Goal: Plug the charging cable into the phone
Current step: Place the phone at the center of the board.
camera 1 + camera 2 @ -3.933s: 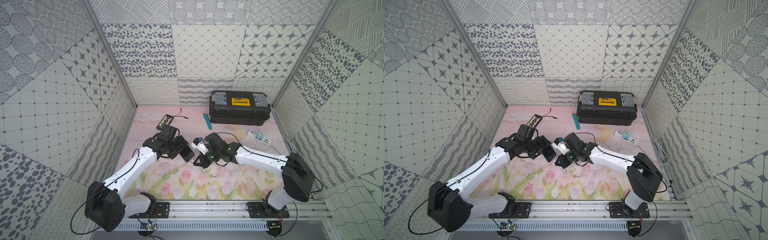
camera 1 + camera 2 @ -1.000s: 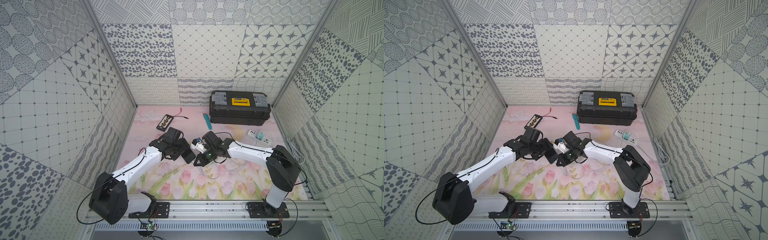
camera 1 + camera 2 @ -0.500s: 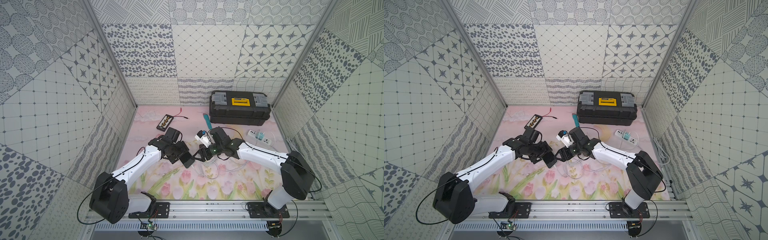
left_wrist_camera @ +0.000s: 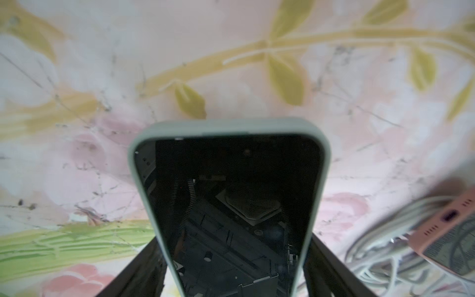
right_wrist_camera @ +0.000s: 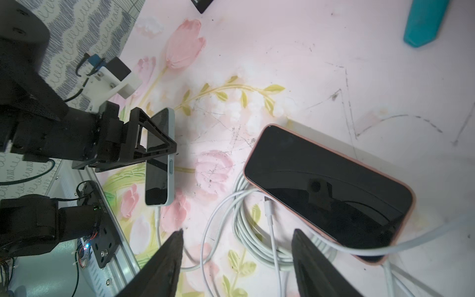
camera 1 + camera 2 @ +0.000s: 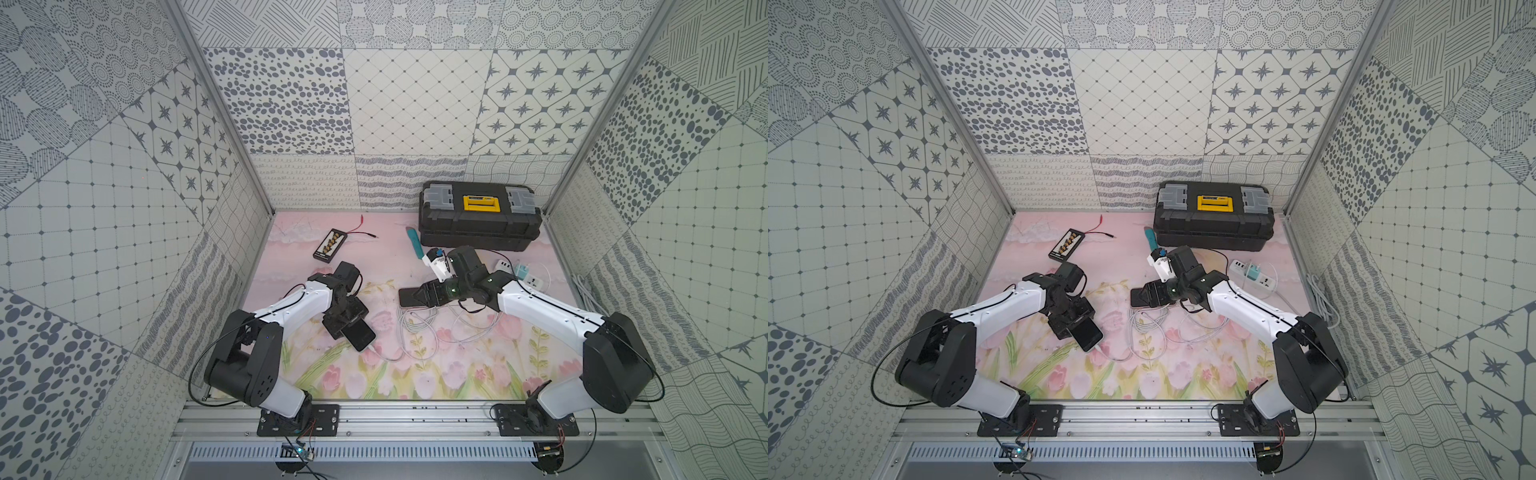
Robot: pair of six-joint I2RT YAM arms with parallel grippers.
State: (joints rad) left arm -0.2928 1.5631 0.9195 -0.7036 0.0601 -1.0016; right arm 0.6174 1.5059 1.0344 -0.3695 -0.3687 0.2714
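My left gripper point(image 6: 345, 325) point(image 4: 231, 270) is shut on the phone point(image 6: 360, 336) point(image 6: 1089, 335) point(image 4: 231, 190), dark-screened in a pale green case, held low over the mat by its long sides. The white charging cable point(image 6: 415, 332) point(image 5: 157, 221) meets the phone's lower end point(image 5: 156, 204) with its plug and runs back into a loose coil point(image 5: 241, 231). Further right, my right gripper point(image 6: 415, 296) point(image 6: 1144, 297) point(image 5: 237, 232) hangs open over that coil with nothing between its fingers. A free white plug point(image 5: 267, 204) lies on the mat under it.
A second phone in a pink case point(image 6: 409, 296) point(image 5: 321, 185) lies flat beside the coil. At the back stand a black toolbox point(image 6: 478, 224), a teal tool point(image 6: 415, 243) and a black battery holder point(image 6: 330, 246). A white power strip point(image 6: 528, 279) lies at the right.
My right gripper has opened, let go of the cable plug and drawn back to the right. The left arm has carried the phone toward the front with the cable trailing from it.
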